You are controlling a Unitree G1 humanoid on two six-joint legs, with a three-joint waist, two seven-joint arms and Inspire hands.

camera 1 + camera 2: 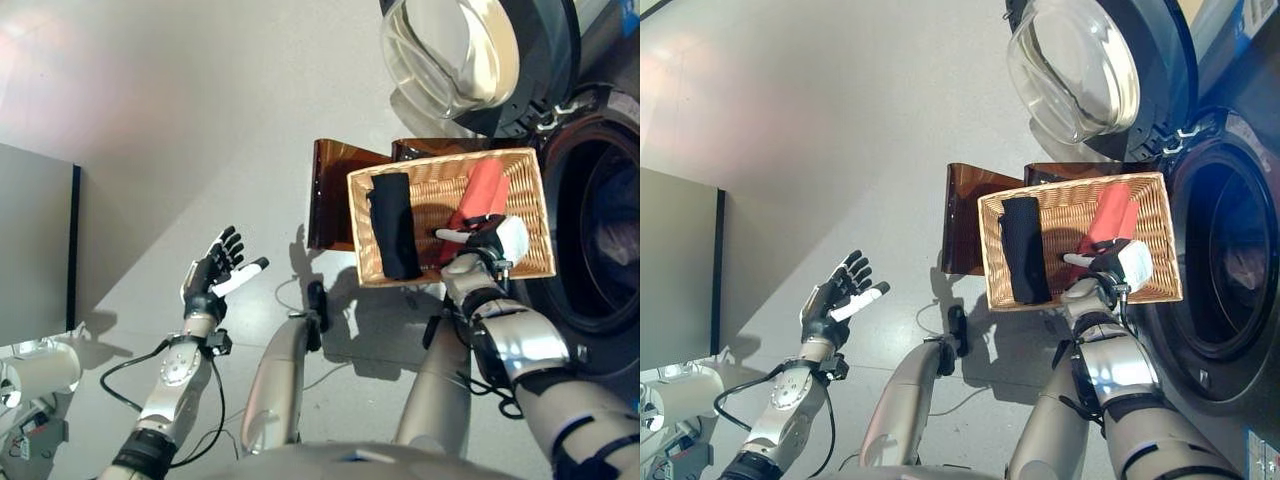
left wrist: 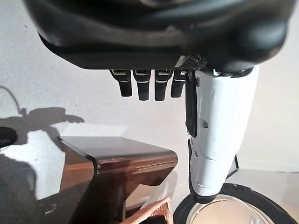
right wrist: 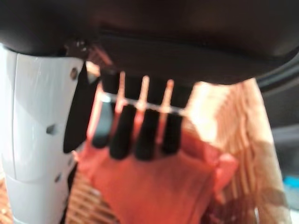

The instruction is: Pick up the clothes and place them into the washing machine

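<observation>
At far left, above bare grey floor [image 1: 200, 120], the left hand [image 1: 212, 272] is raised with fingers straight and spread, thumb out, holding nothing. Toward the centre stands a brown translucent stool [image 1: 330, 190], which carries a wicker basket [image 1: 530, 190]. Inside the basket, a black garment [image 1: 395, 225] lies folded along the left side, and a red garment [image 1: 480, 200] lies along the right side, well apart from the black one. The right hand [image 1: 492, 243] is over the basket's near right part, directly over the red garment; in the right wrist view its dark fingers [image 3: 140, 133] extend down onto the red cloth, only slightly bent, with no closed grip visible. At far right, the washing machine [image 1: 1215, 260] has its round drum opening exposed, its glass door [image 1: 1075, 70] swung open above the basket.
</observation>
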